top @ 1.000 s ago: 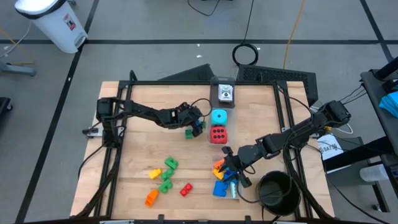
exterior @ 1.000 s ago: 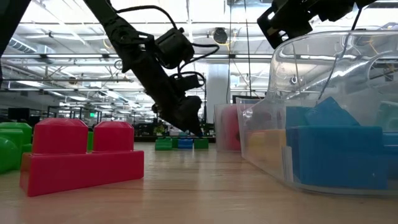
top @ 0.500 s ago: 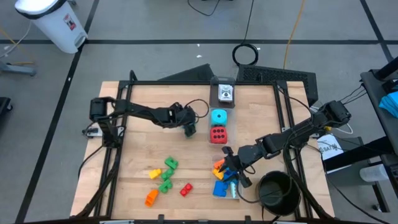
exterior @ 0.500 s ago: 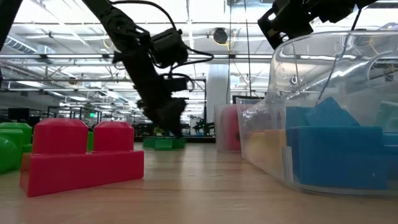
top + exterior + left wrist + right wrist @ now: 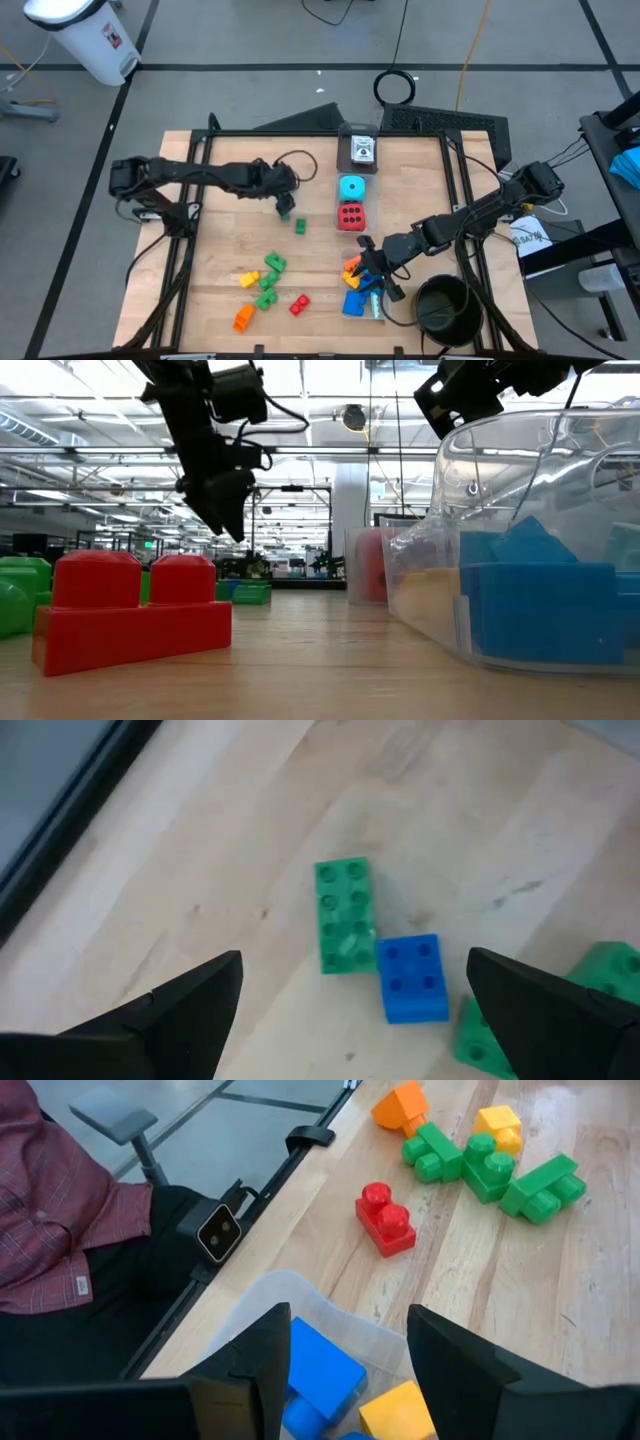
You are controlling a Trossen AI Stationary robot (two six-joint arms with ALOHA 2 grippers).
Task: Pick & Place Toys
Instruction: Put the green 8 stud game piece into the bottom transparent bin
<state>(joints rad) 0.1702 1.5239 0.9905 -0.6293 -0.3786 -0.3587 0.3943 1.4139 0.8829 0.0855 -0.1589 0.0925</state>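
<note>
High view shows the wooden table [image 5: 215,255] from straight above, with the left end effector [image 5: 284,205] sitting left of centre in the frame, its jaws spread wide and nothing between them. Just below and to the right of it lies a small green brick [image 5: 300,226]. From the left wrist camera another green brick [image 5: 344,914] lies flat on the wood with a blue brick [image 5: 411,977] touching its corner, and both sit between the released fingers without being touched by them.

Near the frame's middle stand a cyan die [image 5: 351,187] and, directly below it, a red die [image 5: 350,215], close together. Lower left of centre is a scatter of loose bricks: yellow [image 5: 249,279], green [image 5: 272,265], red [image 5: 298,304] and orange [image 5: 244,317].

At lower right, the right end effector [image 5: 368,270] hangs over a clear box [image 5: 372,305] that holds blue and orange pieces; its fingers are partly apart, and I cannot tell whether they are grasping anything. A black round bowl [image 5: 443,305] sits to the right of that box.

Low view has a red brick [image 5: 130,610] large in the lower left and the clear box [image 5: 500,540] filling the right side
</note>
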